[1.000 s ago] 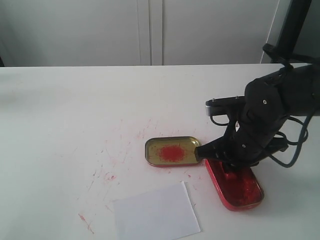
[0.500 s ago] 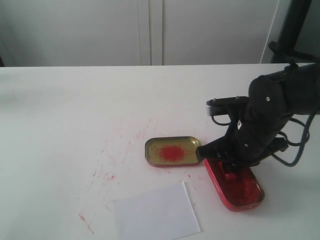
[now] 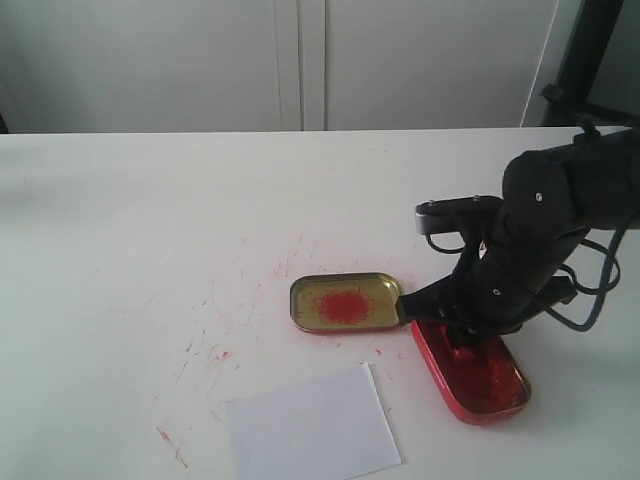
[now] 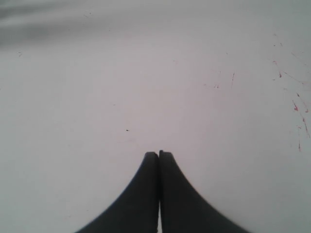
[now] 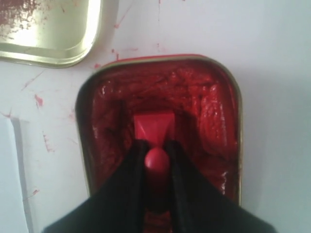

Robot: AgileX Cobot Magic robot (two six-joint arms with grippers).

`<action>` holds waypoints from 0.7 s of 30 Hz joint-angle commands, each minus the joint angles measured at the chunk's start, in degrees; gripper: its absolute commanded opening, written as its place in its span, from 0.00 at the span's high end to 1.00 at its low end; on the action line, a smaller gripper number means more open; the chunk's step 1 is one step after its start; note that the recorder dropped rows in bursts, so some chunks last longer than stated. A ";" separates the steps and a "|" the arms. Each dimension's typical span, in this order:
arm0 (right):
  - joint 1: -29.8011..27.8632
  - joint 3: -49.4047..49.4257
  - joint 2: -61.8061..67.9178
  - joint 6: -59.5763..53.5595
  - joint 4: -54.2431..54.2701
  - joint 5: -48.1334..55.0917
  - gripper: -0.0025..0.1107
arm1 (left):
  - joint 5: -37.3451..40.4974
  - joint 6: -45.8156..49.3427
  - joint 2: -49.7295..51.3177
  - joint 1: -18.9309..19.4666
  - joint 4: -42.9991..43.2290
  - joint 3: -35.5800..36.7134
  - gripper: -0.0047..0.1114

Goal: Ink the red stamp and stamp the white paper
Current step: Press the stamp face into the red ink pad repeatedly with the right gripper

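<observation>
The red stamp (image 5: 154, 127) stands with its square base down in the ink of the red oval tin (image 5: 214, 102), and my right gripper (image 5: 156, 145) is shut on its knobbed handle. In the exterior view the same gripper (image 3: 460, 338) reaches down into the red tin (image 3: 490, 385), and the stamp (image 3: 462, 350) barely shows under it. The white paper (image 3: 312, 428) lies flat near the table's front edge, left of the tin. My left gripper (image 4: 158, 153) is shut on nothing above bare white tabletop; it is outside the exterior view.
A gold-coloured tin lid (image 3: 345, 302) with a red smear lies just left of the red tin, touching or nearly touching it. Red scratch marks (image 3: 220, 352) dot the white tabletop around the lid and paper. A dark post (image 3: 585, 60) stands at the back right.
The right arm has shifted very slightly to the right; the stamp stays in the red tin. The paper and lid have not moved.
</observation>
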 commanded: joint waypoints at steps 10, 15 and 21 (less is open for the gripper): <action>-4.57 -0.37 0.51 -11.99 10.12 -0.40 0.98 | -0.04 0.00 -0.26 0.15 -0.57 0.21 0.96; -4.81 -0.37 0.51 -13.44 11.05 -0.40 0.98 | -0.04 0.00 -0.26 0.15 -0.57 0.21 0.96; -5.10 -0.37 0.87 -14.36 11.33 -0.40 0.98 | -0.04 0.00 -0.26 0.15 -0.57 0.21 0.96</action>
